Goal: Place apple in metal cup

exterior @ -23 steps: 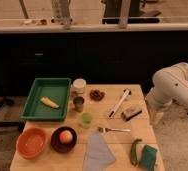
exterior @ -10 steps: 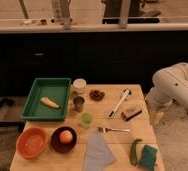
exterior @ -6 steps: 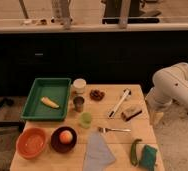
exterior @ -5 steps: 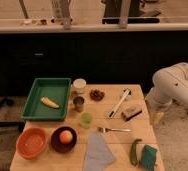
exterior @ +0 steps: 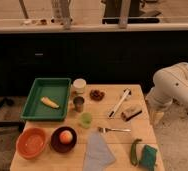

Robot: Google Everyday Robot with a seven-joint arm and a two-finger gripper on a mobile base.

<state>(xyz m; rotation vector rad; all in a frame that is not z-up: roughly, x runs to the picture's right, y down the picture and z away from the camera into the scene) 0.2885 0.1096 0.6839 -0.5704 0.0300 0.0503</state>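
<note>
My gripper (exterior: pixel 156 118) hangs just off the tabletop's (exterior: pixel 137 134) right edge, jaws apart and holding nothing, while the apple (exterior: pixel 65 136) sits in a dark bowl (exterior: pixel 54 144) near the front left corner and the metal cup (exterior: pixel 79 104) stands upright just beside the green tray's (exterior: pixel 57 89) right side.

The wooden desk (exterior: pixel 142 132) carried a green tray (exterior: pixel 49 80) at its back left, with a white container (exterior: pixel 79 85), the metal cup (exterior: pixel 79 104) and a light green cup (exterior: pixel 86 120) beside it. Rightward lay a bunch of dark red grapes, a white-handled tool (exterior: pixel 119 102), a block (exterior: pixel 131 113) and a fork (exterior: pixel 114 130). In front sat an orange bowl (exterior: pixel 32 142), a dark bowl (exterior: pixel 54 142), a grey cloth (exterior: pixel 98 152), a green vegetable (exterior: pixel 134 151) and a teal sponge (exterior: pixel 148 156). The claw (exterior: pixel 156 116) hung spread off the desk's right edge.
</note>
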